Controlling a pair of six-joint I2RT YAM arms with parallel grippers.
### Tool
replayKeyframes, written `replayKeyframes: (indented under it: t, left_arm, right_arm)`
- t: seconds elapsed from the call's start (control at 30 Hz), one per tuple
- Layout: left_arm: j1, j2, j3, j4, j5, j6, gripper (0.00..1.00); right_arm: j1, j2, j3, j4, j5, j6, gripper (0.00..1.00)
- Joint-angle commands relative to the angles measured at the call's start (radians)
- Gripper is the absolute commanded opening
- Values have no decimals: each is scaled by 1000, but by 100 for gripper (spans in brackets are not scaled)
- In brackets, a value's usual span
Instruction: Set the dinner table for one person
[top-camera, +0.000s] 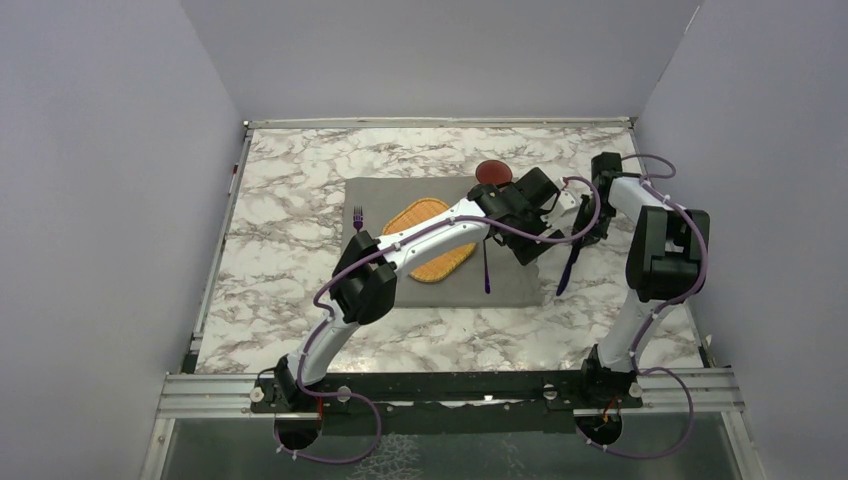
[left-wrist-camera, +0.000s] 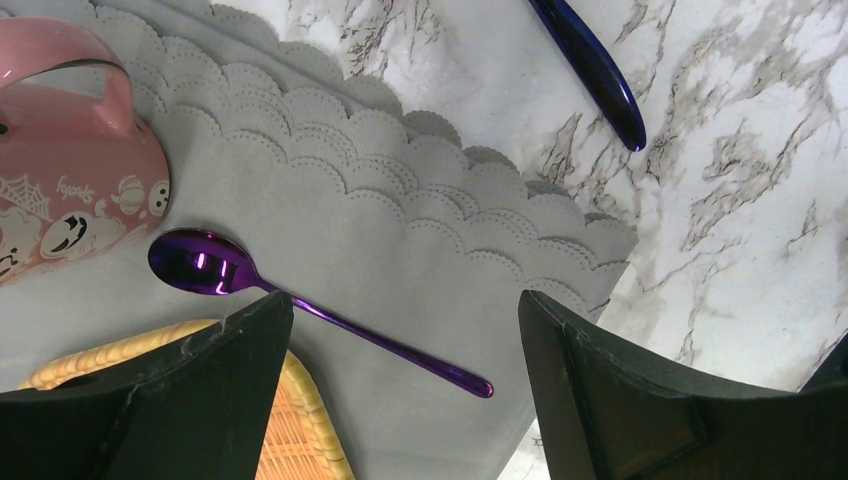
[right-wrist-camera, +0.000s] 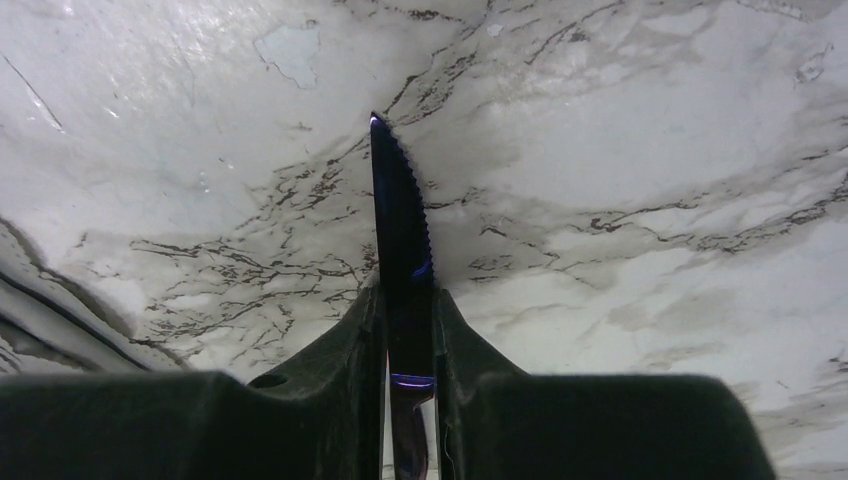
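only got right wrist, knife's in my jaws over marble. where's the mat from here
observer: mat is just left of the knife, which is over bare table.
operator: what's on the mat
observer: wicker plate, fork left of it, spoon right, mug at the far edge.
operator: left arm near me
observer: yes, left gripper hangs open over the spoon, beside your knife.
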Motion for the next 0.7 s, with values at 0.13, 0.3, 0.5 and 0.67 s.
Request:
replayKeyframes:
  t: [0.13, 0.3, 0.5, 0.67]
  left_arm:
    - [5, -63, -11, 9, -21, 5, 86]
    - [5, -66, -18, 9, -19, 3, 86]
    - [5, -66, -19, 10, -11, 1, 86]
    - [6, -71, -22, 10, -13, -3, 86]
  right_arm:
    - [23, -63, -44, -37, 91, 12, 4]
    - [56, -124, -29, -67, 91, 6, 3]
    - [101, -181, -8, -114, 95, 11, 3]
    - [104, -193, -29, -122, 97, 11, 11]
